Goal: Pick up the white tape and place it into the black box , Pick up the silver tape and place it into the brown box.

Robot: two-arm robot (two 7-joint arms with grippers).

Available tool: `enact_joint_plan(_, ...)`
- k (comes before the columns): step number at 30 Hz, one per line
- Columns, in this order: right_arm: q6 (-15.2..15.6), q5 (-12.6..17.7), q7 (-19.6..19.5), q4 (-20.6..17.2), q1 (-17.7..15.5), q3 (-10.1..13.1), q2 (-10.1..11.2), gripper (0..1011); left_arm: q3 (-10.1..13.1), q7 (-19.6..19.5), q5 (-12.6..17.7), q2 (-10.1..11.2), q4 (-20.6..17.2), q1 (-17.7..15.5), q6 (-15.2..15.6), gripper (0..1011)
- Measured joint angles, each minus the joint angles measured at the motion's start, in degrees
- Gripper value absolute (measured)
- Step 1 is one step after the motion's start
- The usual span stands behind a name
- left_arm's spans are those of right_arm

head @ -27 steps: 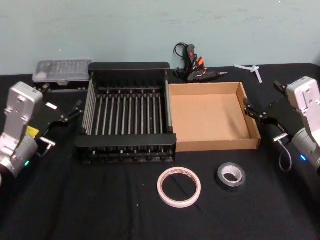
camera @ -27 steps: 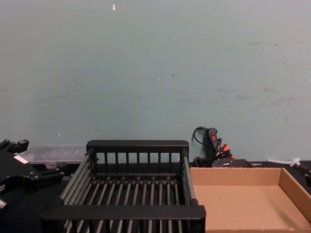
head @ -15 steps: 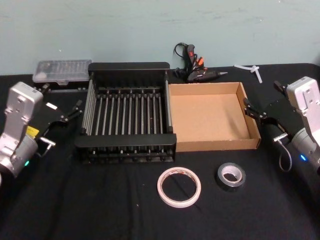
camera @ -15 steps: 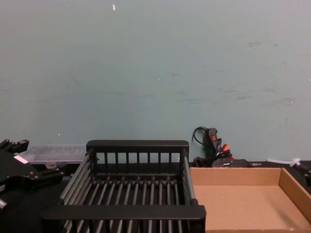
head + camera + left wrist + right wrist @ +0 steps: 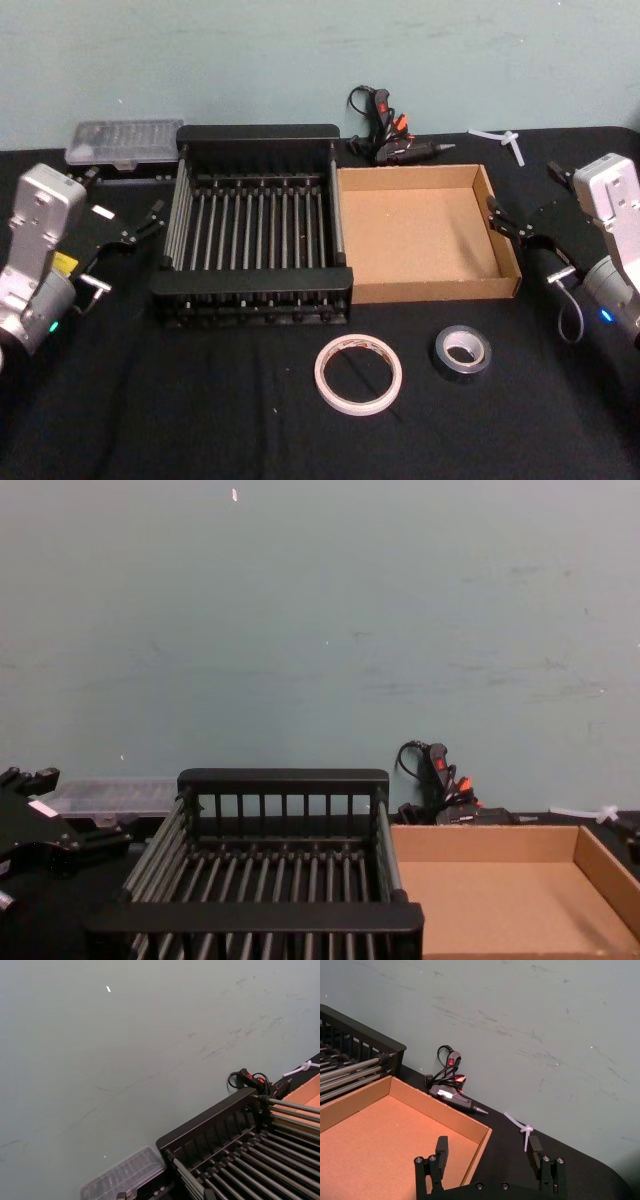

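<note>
The white tape (image 5: 358, 373), a wide thin ring with red marks, lies flat on the black cloth in front of the boxes. To its right lies the smaller silver tape (image 5: 462, 350). Behind them stand the black box (image 5: 250, 286) and the brown box (image 5: 425, 235), side by side and both empty. My left gripper (image 5: 122, 198) hovers open at the left of the black box. At the right edge of the brown box my right gripper (image 5: 524, 190) is open too; its fingers (image 5: 441, 1146) stand wide apart over the box's corner. Neither gripper holds anything.
A black and orange glue gun (image 5: 390, 135) with its cable lies behind the boxes near the wall. A clear plastic case (image 5: 125, 143) sits at the back left. A white plastic tie (image 5: 505, 140) lies at the back right. Black cloth covers the table.
</note>
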Motion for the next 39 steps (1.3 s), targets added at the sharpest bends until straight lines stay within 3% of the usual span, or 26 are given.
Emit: enact_joint_plan(39,0.00,0.00,0.00,0.00,0.00,0.00,0.00,1002,0.00,0.00,0.00,0.00,0.00,0.00,0.00,1001)
